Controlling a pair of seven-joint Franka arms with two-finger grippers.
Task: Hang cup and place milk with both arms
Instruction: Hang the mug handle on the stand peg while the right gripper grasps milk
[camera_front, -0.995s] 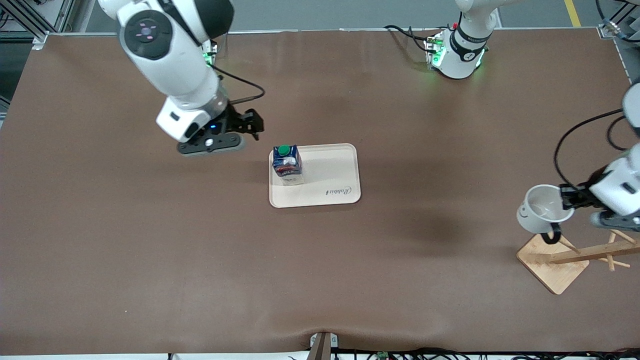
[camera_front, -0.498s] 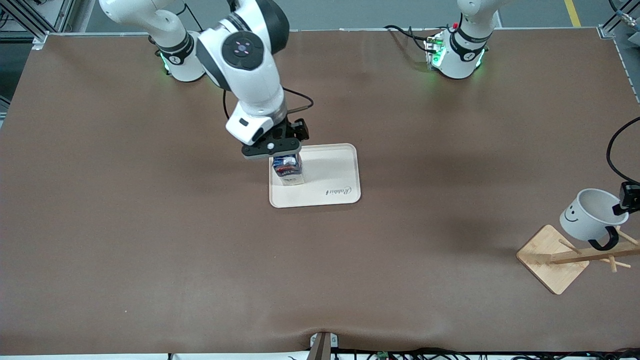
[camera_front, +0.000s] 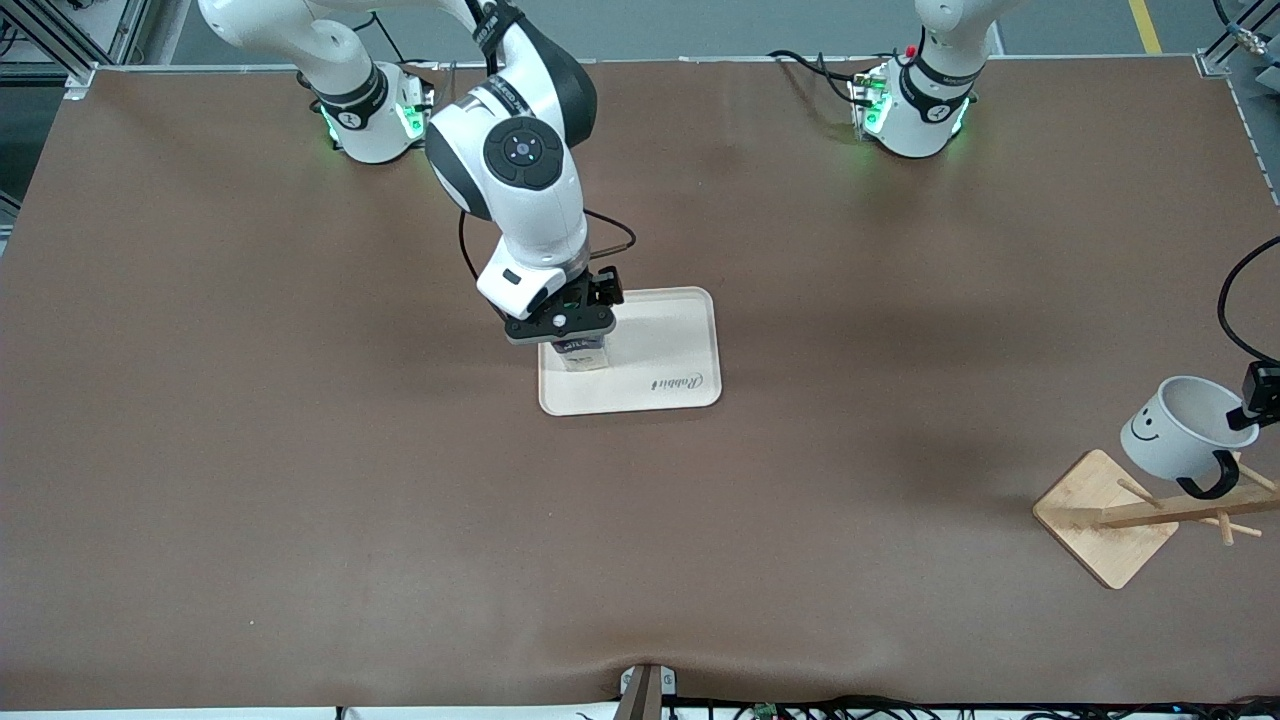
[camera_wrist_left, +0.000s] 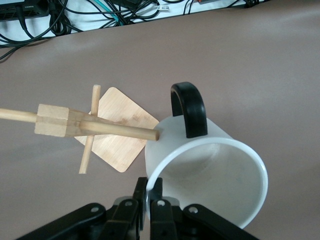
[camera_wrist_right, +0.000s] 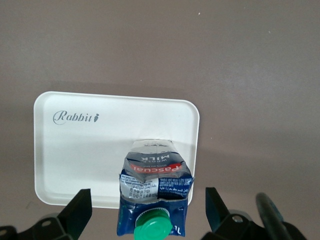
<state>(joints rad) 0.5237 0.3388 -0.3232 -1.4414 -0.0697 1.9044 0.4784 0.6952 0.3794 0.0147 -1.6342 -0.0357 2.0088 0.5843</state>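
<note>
The white cup (camera_front: 1172, 440), smiley face outward, hangs tilted over the wooden rack (camera_front: 1105, 520) at the left arm's end of the table. My left gripper (camera_wrist_left: 149, 196) is shut on the cup's (camera_wrist_left: 210, 165) rim. A rack peg (camera_wrist_left: 115, 130) ends against the cup's wall, beside the black handle (camera_wrist_left: 189, 107). The dark-blue milk (camera_wrist_right: 156, 185) with its green cap (camera_wrist_right: 152, 231) stands upright in a corner of the white tray (camera_wrist_right: 90, 150). My right gripper (camera_wrist_right: 148, 206) is open, one finger on each side of the carton's top, with gaps both sides. The front view shows the right gripper (camera_front: 562, 325) covering the milk's (camera_front: 583, 356) top.
The tray (camera_front: 665, 345) lies mid-table with bare room beside the carton. The rack's square base (camera_front: 1085, 500) sits near the table's edge at the left arm's end. Cables run from both arm bases (camera_front: 905, 110).
The right arm swung from beside the tray to over the milk and came down around its top. The left gripper carried the cup farther over the rack toward the table's end.
</note>
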